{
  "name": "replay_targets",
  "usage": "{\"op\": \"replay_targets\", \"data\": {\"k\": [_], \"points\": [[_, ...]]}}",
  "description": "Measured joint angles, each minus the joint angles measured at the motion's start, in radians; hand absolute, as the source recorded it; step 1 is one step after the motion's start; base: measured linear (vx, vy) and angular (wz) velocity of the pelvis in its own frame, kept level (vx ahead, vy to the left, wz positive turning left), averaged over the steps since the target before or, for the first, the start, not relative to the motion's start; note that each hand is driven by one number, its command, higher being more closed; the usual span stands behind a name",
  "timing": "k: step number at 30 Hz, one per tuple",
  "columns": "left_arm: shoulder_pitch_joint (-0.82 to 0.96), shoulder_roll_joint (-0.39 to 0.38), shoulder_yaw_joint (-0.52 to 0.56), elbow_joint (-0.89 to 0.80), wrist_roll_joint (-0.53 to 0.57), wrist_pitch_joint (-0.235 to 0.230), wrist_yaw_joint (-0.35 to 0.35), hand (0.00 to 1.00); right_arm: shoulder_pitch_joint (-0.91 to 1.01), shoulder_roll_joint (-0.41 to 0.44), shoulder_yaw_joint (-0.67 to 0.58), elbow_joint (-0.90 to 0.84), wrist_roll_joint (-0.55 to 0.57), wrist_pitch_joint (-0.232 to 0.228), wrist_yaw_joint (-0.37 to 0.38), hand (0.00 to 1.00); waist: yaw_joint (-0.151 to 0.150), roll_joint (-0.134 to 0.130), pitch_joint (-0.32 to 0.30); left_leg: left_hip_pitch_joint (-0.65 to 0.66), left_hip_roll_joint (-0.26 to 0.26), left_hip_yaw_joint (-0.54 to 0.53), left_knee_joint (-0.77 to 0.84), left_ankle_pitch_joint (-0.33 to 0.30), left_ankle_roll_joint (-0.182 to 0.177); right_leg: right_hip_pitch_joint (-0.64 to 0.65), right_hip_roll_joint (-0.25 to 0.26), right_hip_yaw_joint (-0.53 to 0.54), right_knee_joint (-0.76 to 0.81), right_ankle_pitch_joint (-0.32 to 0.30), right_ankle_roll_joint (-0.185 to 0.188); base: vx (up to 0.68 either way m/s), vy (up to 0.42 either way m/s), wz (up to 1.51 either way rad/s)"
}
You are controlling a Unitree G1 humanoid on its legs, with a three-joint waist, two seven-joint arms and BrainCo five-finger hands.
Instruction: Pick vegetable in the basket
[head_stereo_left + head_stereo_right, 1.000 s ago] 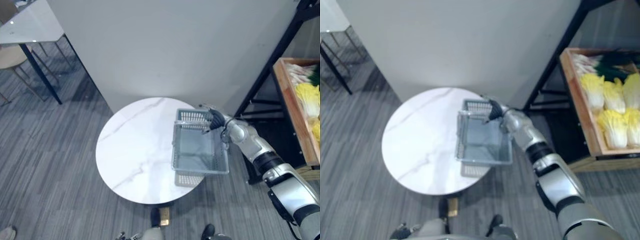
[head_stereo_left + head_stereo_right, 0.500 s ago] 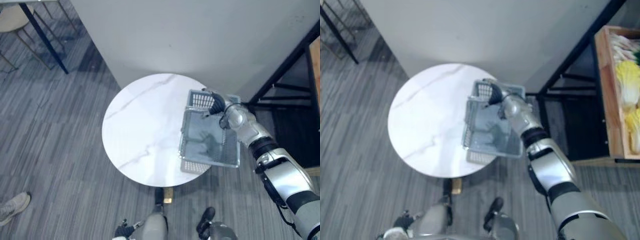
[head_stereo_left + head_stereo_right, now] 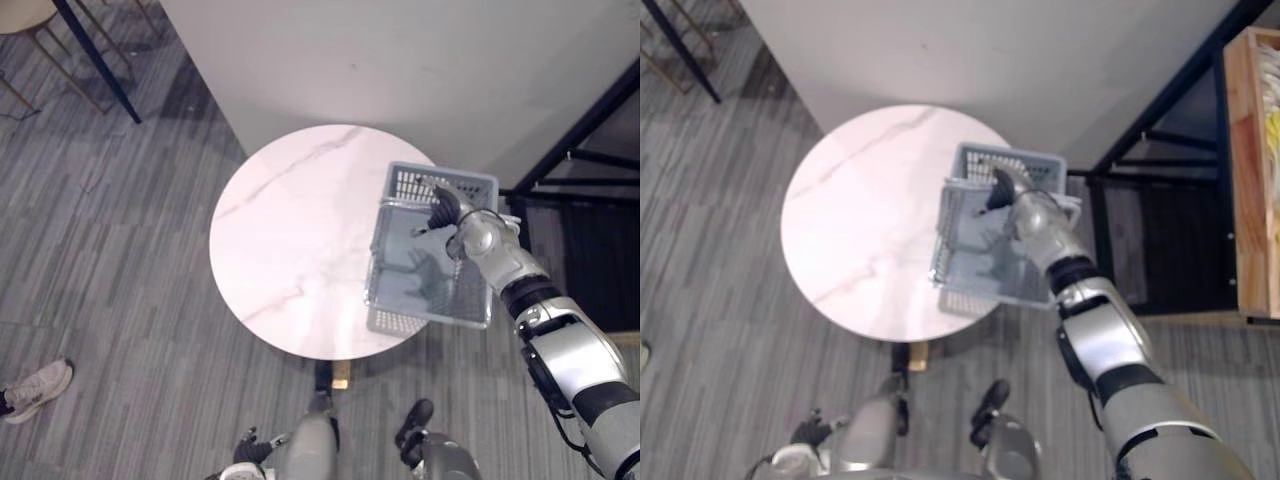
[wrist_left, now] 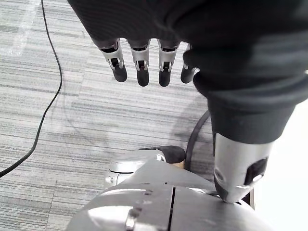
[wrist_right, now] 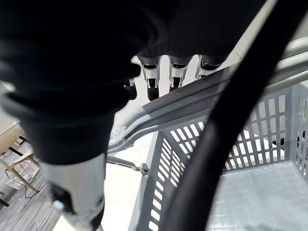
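One empty basket (image 3: 400, 322), handles (image 5: 192, 98) hooked under the right hand's (image 3: 442, 208) curled fingers (image 5: 151, 84), has shifted further off the bench (image 3: 290, 240); no vegetable inside yet.

Right hand (image 5: 82, 62): I see my fingers (image 5: 175, 77) hooked over the handles (image 5: 159, 115), with the thumb (image 5: 74, 185) held apart.
Handles: grey bars lying together, right at my fingertips.
Basket (image 5: 173, 159): grey, with a slotted wall just past the fingers and a smooth floor beyond it.
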Motion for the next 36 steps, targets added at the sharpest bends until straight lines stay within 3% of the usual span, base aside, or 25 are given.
{"op": "replay_targets", "data": {"k": [13, 20, 31, 36], "points": [[-0.001, 0.014, -0.041, 0.0, 0.001, -0.015, 0.013, 0.0, 0.006, -0.002, 0.011, 0.057, -0.048, -0.012, -0.015, 1.0, 0.007, 0.0, 0.0, -0.006, 0.0, -0.001, 0.0, -0.001, 0.0, -0.036, -0.016, 0.013, 0.066, -0.028, -0.005, 0.0, -0.006, -0.01], [-0.009, 0.025, -0.071, 0.001, 0.002, -0.019, 0.011, 0.0, -0.002, -0.061, -0.001, 0.077, -0.089, -0.022, -0.036, 1.0, 0.013, 0.001, 0.001, -0.021, 0.0, -0.001, 0.0, 0.003, 0.006, -0.068, -0.025, 0.022, 0.104, -0.04, -0.01, 0.0, -0.01, -0.01], [-0.014, 0.033, -0.104, 0.001, 0.004, -0.018, 0.011, 0.0, 0.001, -0.076, 0.004, 0.088, -0.127, -0.035, -0.028, 1.0, 0.011, 0.01, 0.005, -0.013, -0.001, 0.002, 0.0, 0.004, 0.007, -0.071, -0.029, 0.036, 0.122, -0.048, -0.013, 0.0, -0.004, -0.01], [-0.024, 0.032, -0.112, 0.002, 0.015, -0.017, 0.011, 0.0, 0.028, -0.103, 0.059, 0.064, -0.145, -0.051, -0.018, 1.0, 0.026, 0.015, 0.002, 0.005, 0.001, 0.025, 0.0, 0.003, 0.009, -0.07, -0.032, 0.055, 0.14, -0.054, -0.013, 0.01, -0.017, -0.08]]}}
